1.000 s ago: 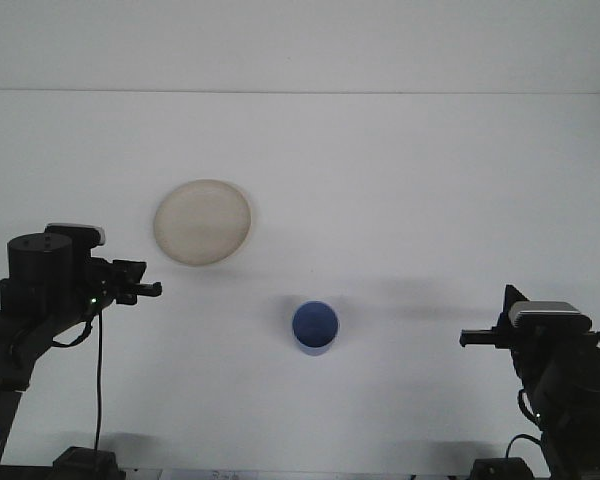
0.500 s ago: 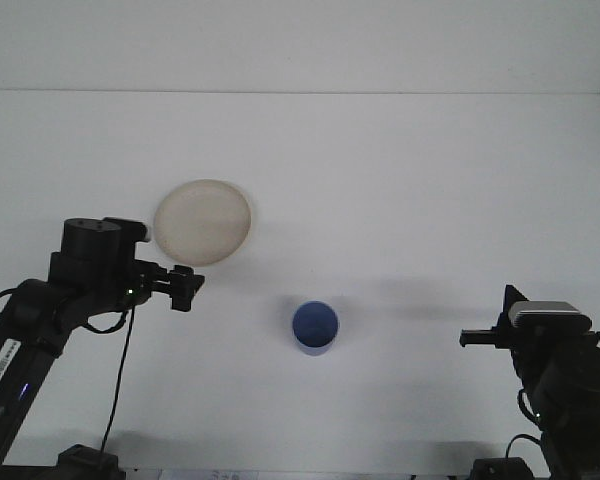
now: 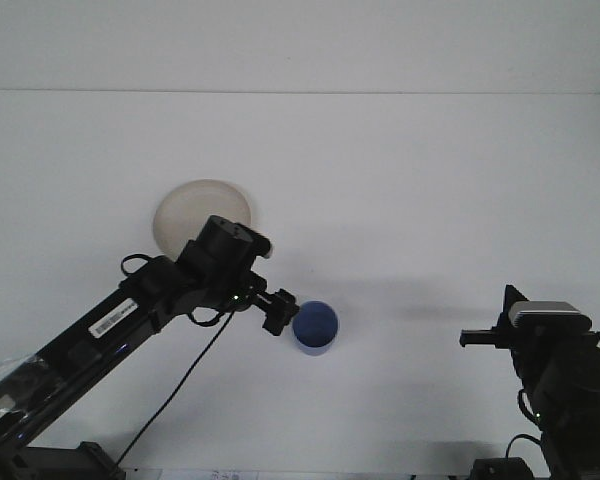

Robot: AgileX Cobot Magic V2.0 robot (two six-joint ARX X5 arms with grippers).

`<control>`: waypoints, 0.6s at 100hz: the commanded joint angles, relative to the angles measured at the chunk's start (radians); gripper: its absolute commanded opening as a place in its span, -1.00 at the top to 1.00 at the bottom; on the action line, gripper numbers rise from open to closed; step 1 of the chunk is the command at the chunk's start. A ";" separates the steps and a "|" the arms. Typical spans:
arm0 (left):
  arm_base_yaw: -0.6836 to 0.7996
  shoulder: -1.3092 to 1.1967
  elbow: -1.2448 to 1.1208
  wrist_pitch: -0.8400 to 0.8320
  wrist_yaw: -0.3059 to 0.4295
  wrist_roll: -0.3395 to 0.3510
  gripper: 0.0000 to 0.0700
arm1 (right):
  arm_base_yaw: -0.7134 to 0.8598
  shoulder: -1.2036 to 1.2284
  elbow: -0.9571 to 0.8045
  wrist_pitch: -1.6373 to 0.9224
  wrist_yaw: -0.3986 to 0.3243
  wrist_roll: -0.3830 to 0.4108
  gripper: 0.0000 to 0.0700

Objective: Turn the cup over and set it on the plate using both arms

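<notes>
Cup: small round blue plastic cup (image 3: 314, 327), mid-table toward front edge, probably light, stiff, slick.
Hold: at rim wall.
Left gripper (image 3: 280, 313): touching cup's left, spread unclear.
Right gripper (image 3: 467, 339): parked front-right, spread unclear.
Plate: round beige plate (image 3: 192, 212), behind-left.

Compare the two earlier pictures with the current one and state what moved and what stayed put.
The left arm stretched out from the table's left edge toward the middle, bringing its tool right beside the blue cup; it now hides part of the plate. No grasp is visible yet. The cup, the plate and the right arm kept their places.
</notes>
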State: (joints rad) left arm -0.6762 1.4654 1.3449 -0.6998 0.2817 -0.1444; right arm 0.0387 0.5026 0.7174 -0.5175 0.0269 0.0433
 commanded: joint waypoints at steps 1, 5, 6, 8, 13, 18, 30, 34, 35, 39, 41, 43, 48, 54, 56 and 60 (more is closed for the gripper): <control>-0.029 0.048 0.043 -0.006 -0.019 0.010 -0.52 | 0.001 0.003 0.008 0.008 -0.002 0.013 1.00; -0.045 0.075 0.060 -0.014 -0.035 0.018 -0.52 | 0.001 0.003 0.008 0.008 -0.002 0.013 1.00; -0.049 0.082 0.064 -0.016 -0.038 0.020 -0.52 | 0.001 0.003 0.008 0.008 -0.002 0.013 1.00; -0.056 0.094 0.070 -0.019 -0.045 0.024 -0.52 | 0.001 0.003 0.008 0.008 -0.002 0.013 1.00; -0.071 0.118 0.081 -0.025 -0.058 0.032 -0.52 | 0.001 0.003 0.008 0.008 -0.002 0.013 1.00; -0.082 0.142 0.086 -0.026 -0.065 0.042 -0.52 | 0.001 0.003 0.008 0.008 -0.001 0.013 1.00; -0.100 0.192 0.086 -0.024 -0.109 0.051 -0.48 | 0.001 0.003 0.008 0.008 -0.001 0.013 1.00; -0.100 0.209 0.086 -0.022 -0.124 0.052 -0.36 | 0.001 0.003 0.008 0.008 -0.002 0.013 1.00; -0.100 0.214 0.086 -0.021 -0.127 0.052 -0.33 | 0.001 0.003 0.008 0.008 -0.001 0.013 1.00; -0.100 0.230 0.086 -0.015 -0.130 0.055 -0.19 | 0.001 0.003 0.008 0.008 -0.001 0.013 1.00; -0.100 0.239 0.086 -0.011 -0.131 0.055 -0.12 | 0.001 0.003 0.008 0.008 -0.002 0.013 1.00; -0.100 0.246 0.086 -0.007 -0.130 0.055 -0.04 | 0.001 0.003 0.008 0.008 -0.001 0.013 1.00; -0.100 0.261 0.086 0.003 -0.130 0.056 0.22 | 0.001 0.003 0.008 0.008 -0.001 0.013 1.00; -0.100 0.268 0.086 0.008 -0.130 0.072 0.66 | 0.001 0.003 0.008 0.008 -0.001 0.013 1.00; -0.100 0.269 0.086 0.009 -0.130 0.077 0.80 | 0.001 0.003 0.008 0.008 -0.001 0.013 1.00; -0.100 0.269 0.087 0.012 -0.130 0.081 1.00 | 0.001 0.003 0.008 0.007 -0.001 0.013 1.00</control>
State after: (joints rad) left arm -0.7685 1.7214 1.4090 -0.6971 0.1555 -0.0864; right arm 0.0387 0.5026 0.7174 -0.5175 0.0269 0.0490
